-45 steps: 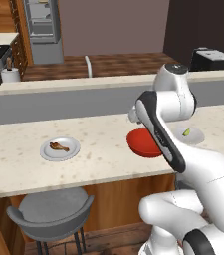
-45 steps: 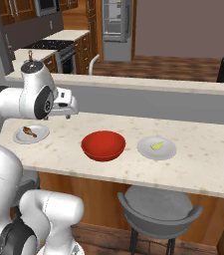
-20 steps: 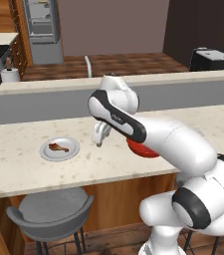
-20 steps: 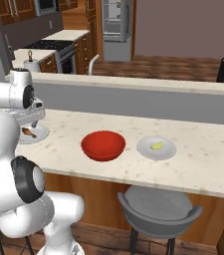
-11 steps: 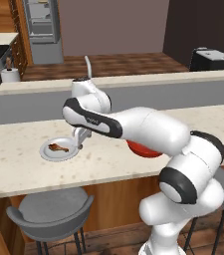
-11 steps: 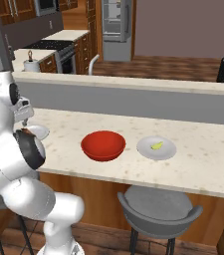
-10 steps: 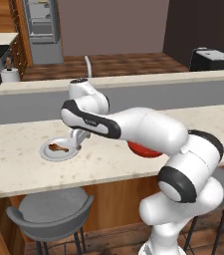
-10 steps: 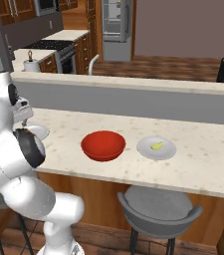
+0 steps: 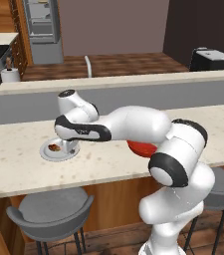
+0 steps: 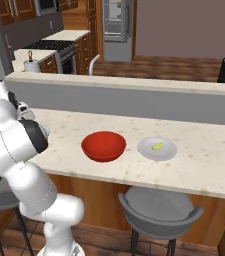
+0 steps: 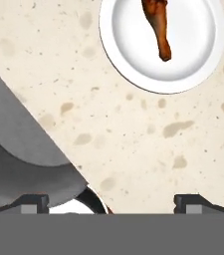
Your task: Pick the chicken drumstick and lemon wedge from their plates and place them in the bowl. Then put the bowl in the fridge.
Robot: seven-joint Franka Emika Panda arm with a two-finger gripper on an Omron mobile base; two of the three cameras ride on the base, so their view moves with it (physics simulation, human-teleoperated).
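Clearly the chicken drumstick [image 11: 157,26] lies well ahead of the jaws, toward the hand view's top, its long axis running roughly straight away from them with the thin end nearer. The jaws stand wide apart and empty above bare speckled desk [image 11: 133,144]. Glossy brown meat rests on a smooth, round, rimmed plate [image 11: 133,60]; the red bowl [image 10: 103,146] waits further along.

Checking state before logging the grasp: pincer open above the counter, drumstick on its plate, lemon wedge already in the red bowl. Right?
One thing is wrong: the lemon wedge is not in the red bowl. The right base view shows it on its own plate beside the bowl. The rest holds: the pincer is open and the drumstick lies on its plate.
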